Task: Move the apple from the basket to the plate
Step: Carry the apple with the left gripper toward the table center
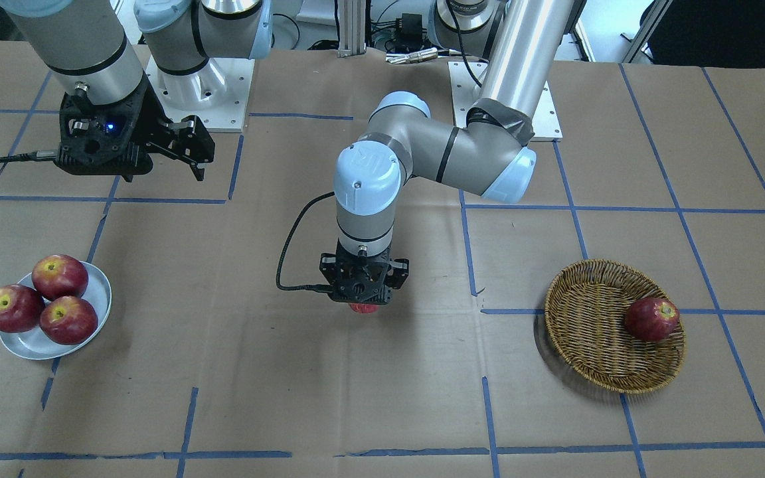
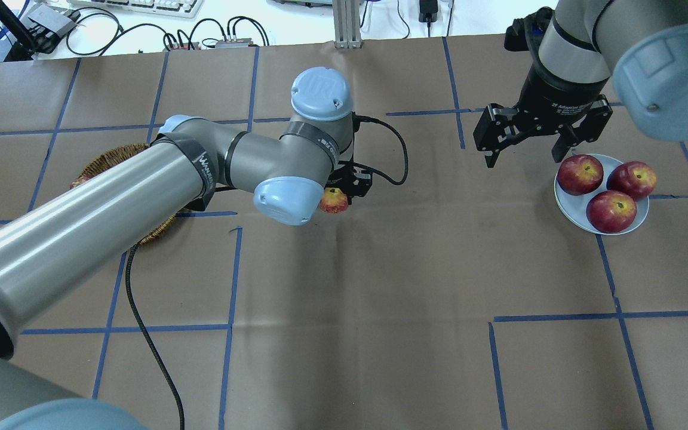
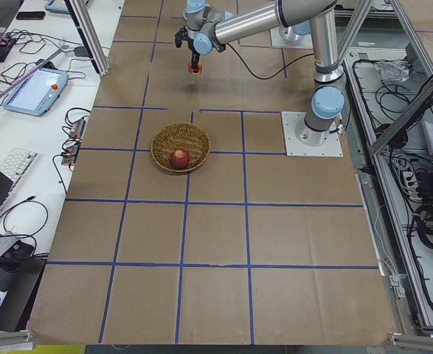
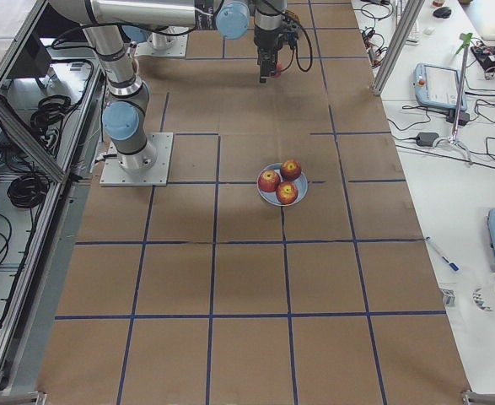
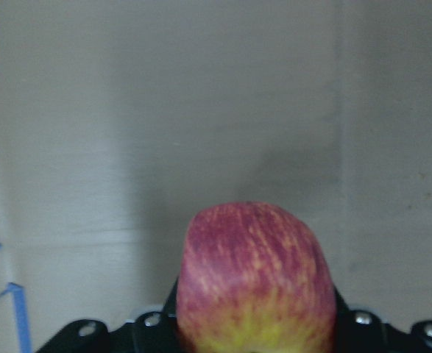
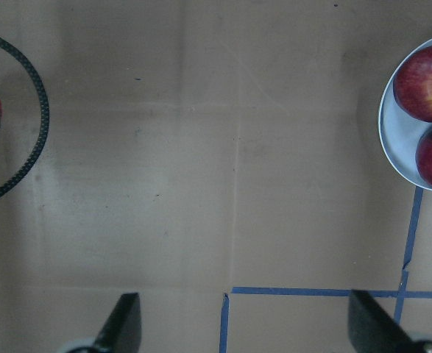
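My left gripper point(image 1: 363, 304) is shut on the apple point(image 2: 334, 201), lighter red with yellow streaks, and holds it above the middle of the table; it shows at the bottom of the left wrist view point(image 5: 254, 279). The wicker basket point(image 1: 588, 332) stands toward the robot's left and holds one darker apple point(image 1: 651, 318). The pale plate point(image 1: 98, 290) is toward the robot's right with three dark red apples point(image 1: 58, 276) on it. My right gripper point(image 2: 522, 146) is open and empty, hovering high above the table.
Brown paper with blue tape lines covers the table point(image 1: 382, 398). The left arm's black cable point(image 2: 392, 155) loops near its wrist. The plate's edge shows at the right of the right wrist view point(image 6: 392, 147).
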You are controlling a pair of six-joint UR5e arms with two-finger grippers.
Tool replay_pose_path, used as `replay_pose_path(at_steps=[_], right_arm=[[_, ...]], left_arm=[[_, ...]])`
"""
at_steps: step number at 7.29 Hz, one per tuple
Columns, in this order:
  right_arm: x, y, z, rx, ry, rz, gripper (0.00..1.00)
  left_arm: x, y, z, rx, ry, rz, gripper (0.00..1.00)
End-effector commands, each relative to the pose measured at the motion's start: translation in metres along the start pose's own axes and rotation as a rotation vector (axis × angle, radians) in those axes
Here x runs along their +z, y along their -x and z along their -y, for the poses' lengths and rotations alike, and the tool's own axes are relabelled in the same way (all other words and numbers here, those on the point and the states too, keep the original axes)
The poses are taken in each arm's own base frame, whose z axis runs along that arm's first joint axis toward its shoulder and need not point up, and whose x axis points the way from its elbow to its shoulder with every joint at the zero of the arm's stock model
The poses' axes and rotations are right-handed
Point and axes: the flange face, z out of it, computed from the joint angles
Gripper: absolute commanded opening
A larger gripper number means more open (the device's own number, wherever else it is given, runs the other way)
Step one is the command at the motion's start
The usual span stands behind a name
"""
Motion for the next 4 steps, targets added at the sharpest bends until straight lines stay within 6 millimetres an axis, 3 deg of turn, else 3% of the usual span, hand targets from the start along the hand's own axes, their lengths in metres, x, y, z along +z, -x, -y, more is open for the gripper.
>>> replay_pose_path(at_steps=[1, 4], right_arm=[[-0.0006, 0.0, 0.0001, 0.0, -0.001, 0.0, 1.0], [-0.0008, 0.0, 0.0002, 0.0, -0.002, 0.0, 1.0]], left_arm=[[0.0247, -0.0159, 0.0072, 0.017, -0.045, -0.024, 0.38], [0.0343, -0.0186, 0.0052, 0.014, -0.029, -0.02, 0.38]])
